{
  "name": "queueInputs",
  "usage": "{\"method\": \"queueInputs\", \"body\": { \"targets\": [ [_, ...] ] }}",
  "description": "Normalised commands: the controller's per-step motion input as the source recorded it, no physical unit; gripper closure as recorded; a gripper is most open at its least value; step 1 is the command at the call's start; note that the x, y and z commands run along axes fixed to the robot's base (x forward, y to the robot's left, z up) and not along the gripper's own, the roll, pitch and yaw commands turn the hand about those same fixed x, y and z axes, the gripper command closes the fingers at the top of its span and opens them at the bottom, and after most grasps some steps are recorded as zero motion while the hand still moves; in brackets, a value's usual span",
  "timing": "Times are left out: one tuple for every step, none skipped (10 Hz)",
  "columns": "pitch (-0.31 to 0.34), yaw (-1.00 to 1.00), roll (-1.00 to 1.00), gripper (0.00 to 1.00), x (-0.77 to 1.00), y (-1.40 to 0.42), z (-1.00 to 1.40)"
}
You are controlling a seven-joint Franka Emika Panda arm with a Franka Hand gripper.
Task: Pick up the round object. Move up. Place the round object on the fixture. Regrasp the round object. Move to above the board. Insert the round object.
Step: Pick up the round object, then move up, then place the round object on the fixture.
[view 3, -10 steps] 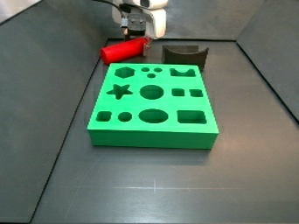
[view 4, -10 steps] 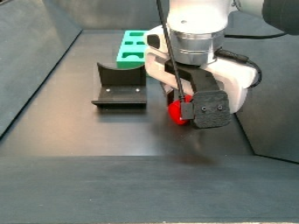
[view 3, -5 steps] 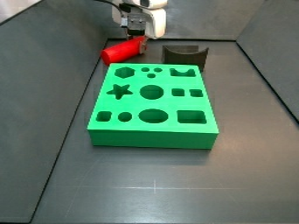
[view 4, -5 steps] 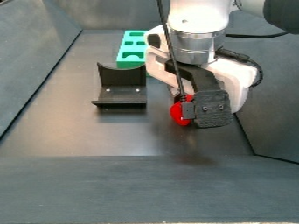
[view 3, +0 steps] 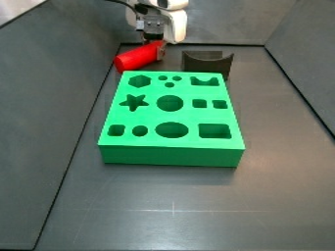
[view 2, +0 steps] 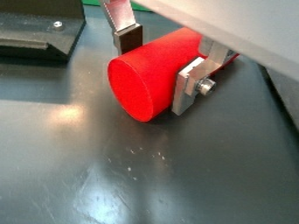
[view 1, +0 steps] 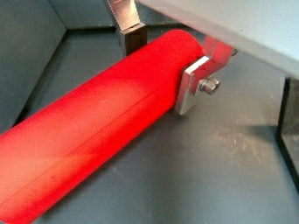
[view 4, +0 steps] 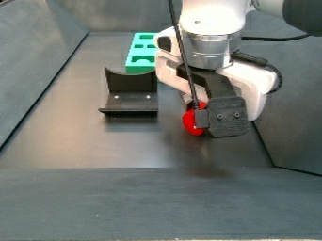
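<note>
gripper pinches the round object between both fingers, low over the floor at the board's 11 o'clock corner. the fixture, at 1 o'clock, sits empty. only the grasp looks done; lifting, placing, regrasping and insertion remain.

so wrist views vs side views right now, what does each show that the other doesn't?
Wrist views only: the silver finger plates with dark pads flank the bright red cylinder peg, one each side; they clamp it. The peg's flat round end face shows in a wrist view.

Side views only: the large bright green slab board with its star, circle, square, oval and hexagon cut-outs, and the arm's white wrist body above the peg.

Both: the peg lying on the dark floor, the gripper low over it, and the dark, nearly black notched fixture nearby, holding nothing.
</note>
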Motion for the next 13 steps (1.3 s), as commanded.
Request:
{"method": "queueInputs", "body": {
  "targets": [
    [0.000,0.00,0.00,1.00,0.00,0.00,0.00],
    [0.000,0.00,0.00,1.00,0.00,0.00,0.00],
    [0.000,0.00,0.00,1.00,0.00,0.00,0.83],
    [0.009,-0.01,-0.01,1.00,0.08,-0.10,0.76],
    [0.039,0.00,0.00,1.00,0.05,-0.06,0.59],
    [0.050,0.00,0.02,1.00,0.02,-0.04,0.44],
    [0.053,0.00,0.04,1.00,0.00,-0.02,0.29],
    [0.000,0.00,0.00,1.00,0.00,0.00,1.00],
    [0.000,0.00,0.01,1.00,0.00,0.00,1.00],
    [0.024,-0.01,0.03,1.00,-0.01,0.00,1.00],
    [0.033,-0.01,0.04,1.00,-0.02,0.00,1.00],
    [0.046,-0.01,0.05,1.00,-0.03,0.00,1.00],
    [0.055,-0.01,0.07,1.00,-0.03,0.00,1.00]
  ]
}}
